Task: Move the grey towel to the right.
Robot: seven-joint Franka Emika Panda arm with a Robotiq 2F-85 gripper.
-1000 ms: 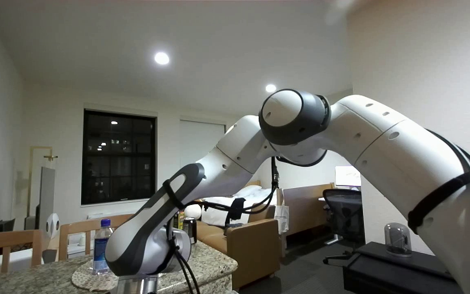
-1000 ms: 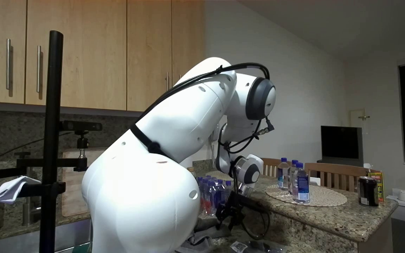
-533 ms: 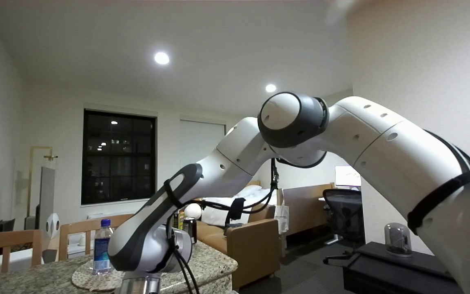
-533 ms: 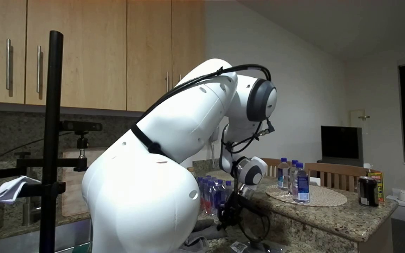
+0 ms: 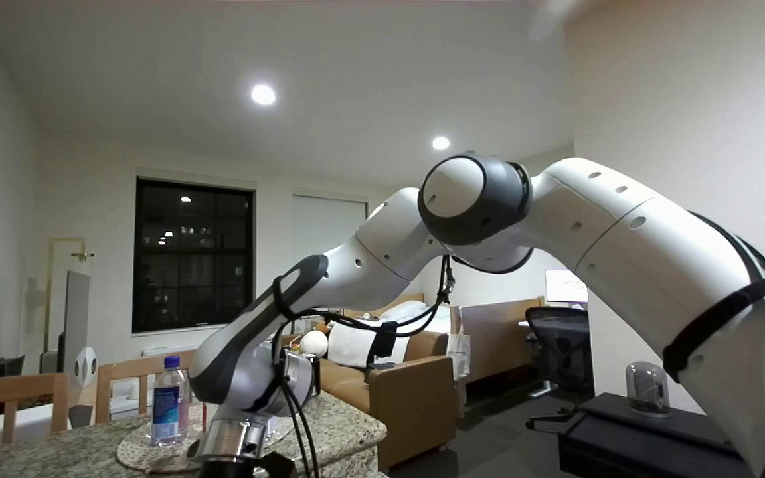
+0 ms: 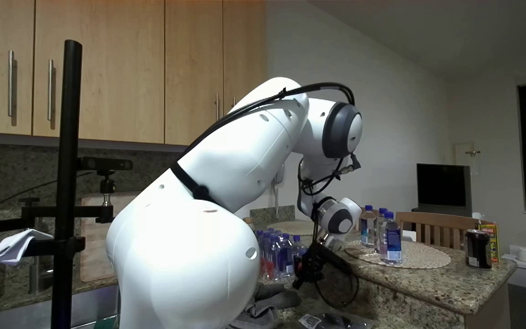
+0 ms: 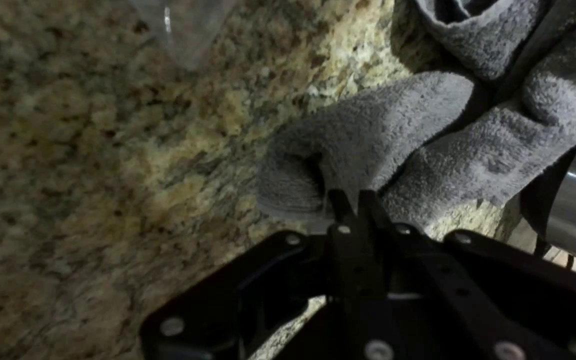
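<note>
While the end effector (image 7: 352, 196) slants down over the bench (image 7: 93, 175), it's v. narrow, tips nearly together w/ a slim gap btwn; can't tell if they touch the grey towel (image 7: 478, 155). Towel lies bunched on bench, spreading to upper R of wrist view. In an ext. view, blue-capped bottles (image 6: 281, 258) stand behind it, white arm (image 6: 185, 265) to its L.

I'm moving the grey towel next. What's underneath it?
The grey towel lies on the granite countertop, which shows beside it in the wrist view. Whether anything else sits under its folds cannot be seen; the towel covers that area.
</note>
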